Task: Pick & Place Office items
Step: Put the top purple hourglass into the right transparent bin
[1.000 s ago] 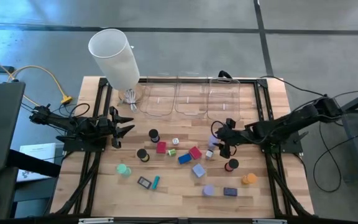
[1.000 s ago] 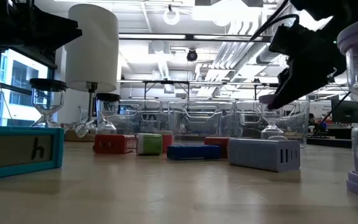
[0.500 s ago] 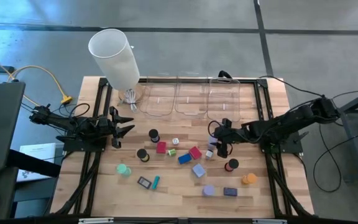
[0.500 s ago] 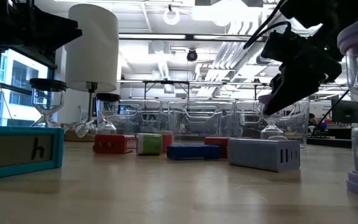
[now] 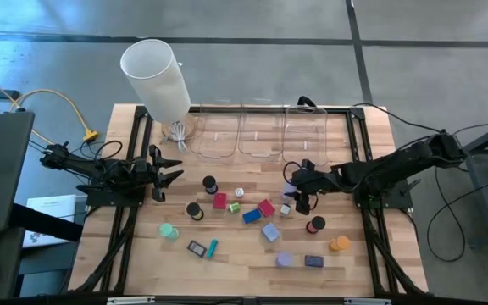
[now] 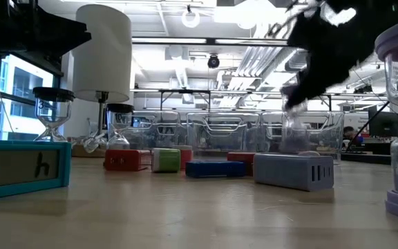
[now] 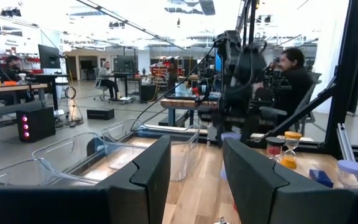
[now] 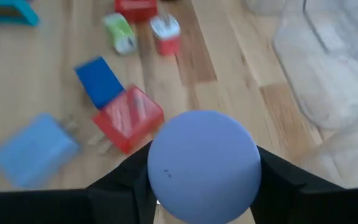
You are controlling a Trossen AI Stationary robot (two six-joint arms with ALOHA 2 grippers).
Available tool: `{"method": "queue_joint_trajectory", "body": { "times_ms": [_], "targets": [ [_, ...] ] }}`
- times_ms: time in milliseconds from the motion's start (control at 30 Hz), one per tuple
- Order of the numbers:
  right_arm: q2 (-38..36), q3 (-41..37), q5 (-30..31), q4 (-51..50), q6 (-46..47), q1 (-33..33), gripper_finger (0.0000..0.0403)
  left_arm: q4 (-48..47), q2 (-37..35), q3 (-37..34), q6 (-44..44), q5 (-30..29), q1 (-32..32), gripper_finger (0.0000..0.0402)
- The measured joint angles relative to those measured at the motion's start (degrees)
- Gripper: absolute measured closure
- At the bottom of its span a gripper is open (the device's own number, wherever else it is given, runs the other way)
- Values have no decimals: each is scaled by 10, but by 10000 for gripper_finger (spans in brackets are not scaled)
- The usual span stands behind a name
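Note:
Small colourful office items lie scattered on the wooden table (image 5: 142, 254): red blocks (image 5: 266, 207), a blue block (image 5: 252, 216), black-capped sand timers, an orange-capped sand timer and a teal stick (image 5: 213, 247). My right gripper (image 5: 297, 193) hangs right of centre, shut on a lavender-capped sand timer (image 8: 202, 165). In the low view the timer (image 6: 296, 135) shows blurred below the gripper. My left gripper (image 5: 169, 174) waits at the table's left side, open and holding nothing (image 7: 194, 180). My right gripper pinches the sand timer between its two fingers (image 8: 123, 186), which sit on opposite sides just under its round lavender top cap (image 8: 166, 180). The fingers slant down from the table's right side. The timer hangs upright, lifted clear of the table.
Three clear plastic bins (image 5: 261, 135) stand in a row at the far edge, close behind my right gripper. A tall white cylinder (image 5: 155, 76) leans at the far left. A lavender block (image 5: 270, 231) and a black-topped red sand timer lie just near of the gripper.
My right gripper has shut on the lavender-capped sand timer, then risen and drifted a little toward the table's left. The timer, standing on the table a second ago, is now lifted clear.

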Motion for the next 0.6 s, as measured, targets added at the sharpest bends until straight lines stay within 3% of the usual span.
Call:
{"method": "queue_joint_trajectory", "body": {
  "times_ms": [200,333,467,600],
  "targets": [
    [-6,139,1,-170,-5,11,225,0,0,0,-2,0,0,258],
    [-6,234,41,-284,-13,-2,225,0,0,0,-2,0,0,258],
    [-6,309,82,-366,-46,-45,225,0,0,0,-2,0,0,258],
    [-7,345,56,-373,-110,-125,225,0,0,0,-2,0,0,258]
  ]
}}
